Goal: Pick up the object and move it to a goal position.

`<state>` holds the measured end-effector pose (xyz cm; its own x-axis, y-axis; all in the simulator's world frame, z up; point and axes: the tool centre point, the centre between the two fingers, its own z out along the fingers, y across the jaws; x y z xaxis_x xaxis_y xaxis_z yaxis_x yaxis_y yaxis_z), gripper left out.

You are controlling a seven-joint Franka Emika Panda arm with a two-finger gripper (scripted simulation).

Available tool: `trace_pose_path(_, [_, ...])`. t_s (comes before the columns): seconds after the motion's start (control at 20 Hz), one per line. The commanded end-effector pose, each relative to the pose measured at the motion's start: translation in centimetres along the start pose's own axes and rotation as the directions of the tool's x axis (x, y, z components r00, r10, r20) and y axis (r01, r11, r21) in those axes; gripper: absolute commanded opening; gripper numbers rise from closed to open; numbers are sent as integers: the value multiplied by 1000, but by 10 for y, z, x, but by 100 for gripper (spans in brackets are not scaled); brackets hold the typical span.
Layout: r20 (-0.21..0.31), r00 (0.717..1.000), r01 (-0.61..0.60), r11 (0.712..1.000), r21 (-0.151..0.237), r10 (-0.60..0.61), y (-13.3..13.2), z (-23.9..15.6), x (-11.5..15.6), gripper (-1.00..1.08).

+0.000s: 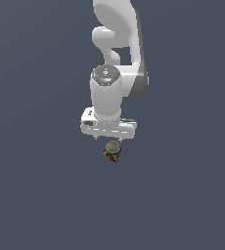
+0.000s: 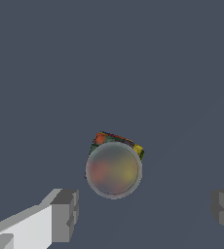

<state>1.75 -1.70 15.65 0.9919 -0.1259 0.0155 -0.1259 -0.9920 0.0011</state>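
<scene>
A white Franka Panda arm (image 1: 115, 58) hangs down from the top of the exterior view over a plain dark grey-blue surface (image 1: 36, 195). Its white gripper (image 1: 112, 139) points straight down, and its broad palm block hides most of the fingers in that view.

The object (image 1: 112, 151), a small stubby item with a grey-tan rounded top and a body speckled in red, yellow, blue and black, sits just below the gripper in the exterior view, close under the palm block. From that view alone it is hard to tell whether the object rests on the surface or is a little above it.

The wrist view looks down onto the object (image 2: 114, 168). Its domed top shows as a blurred grey disc with faint red and yellow tints, and a rim of the speckled body peeks out beyond it on 1 side, with orange-red and yellow patches. The object appears upright, its top facing the camera.

The 2 grey fingertips (image 2: 65, 214) show at the edge of the wrist view, spread wide apart, with the gripper (image 2: 144, 210) midpoint lying on bare surface beside the object. Neither finger touches the object; it sits ahead of the gap between them rather than within it, and it is much narrower than that gap.

No container of any kind appears in either view.
</scene>
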Motion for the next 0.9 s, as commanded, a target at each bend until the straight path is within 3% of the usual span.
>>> trace_pose_path(0.0, [3, 999, -50, 999, 1, 50, -3, 8, -1, 100])
trace_pose_path(0.45, [12, 973, -231, 973, -1, 231, -13, 36, -3, 100])
trace_pose_path(0.85, [15, 953, -304, 953, -3, 304, -17, 47, -5, 100])
